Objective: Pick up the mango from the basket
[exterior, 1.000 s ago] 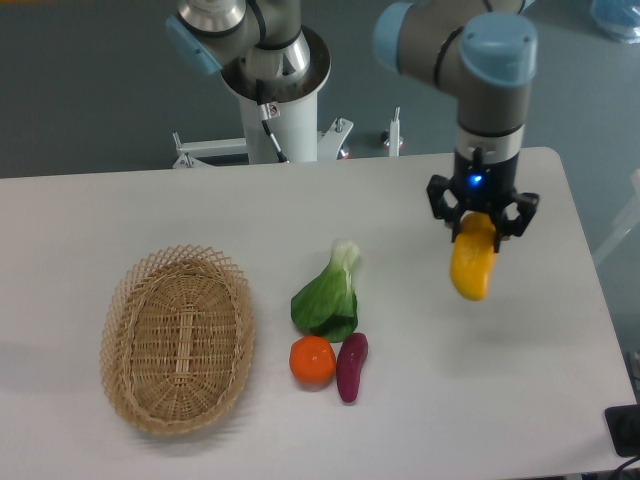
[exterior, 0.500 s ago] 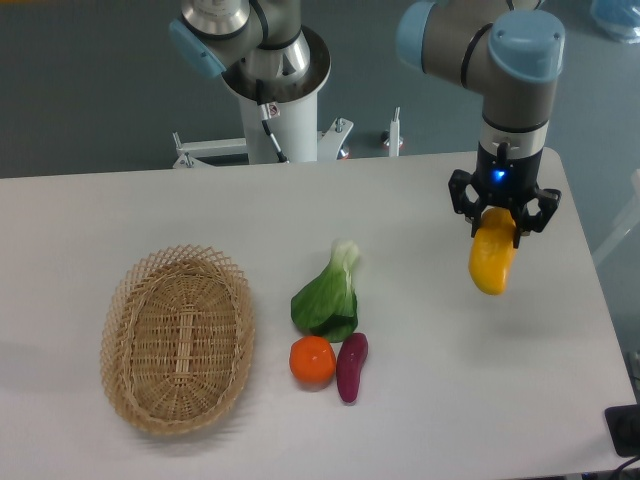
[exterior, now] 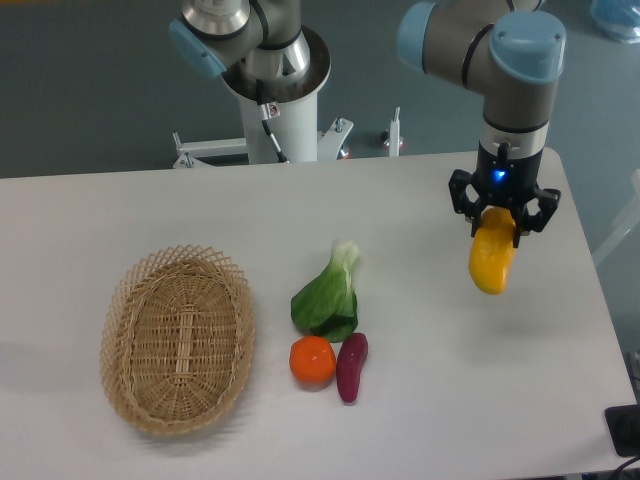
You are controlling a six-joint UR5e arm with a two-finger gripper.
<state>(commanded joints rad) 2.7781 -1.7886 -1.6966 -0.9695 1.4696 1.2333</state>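
Mango (exterior: 492,260) pinched in gripper (exterior: 498,226), hanging above table (exterior: 420,400), well right of basket (exterior: 178,340).

Grey tubular arm (exterior: 455,45) with pale-blue joint caps, black gripper (exterior: 501,215) bearing a small blue light.

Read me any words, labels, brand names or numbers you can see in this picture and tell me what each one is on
None can be read: no text shows on the gripper, mango, basket, table or the produce. The arm's blue joint caps carry no readable marking at this size.
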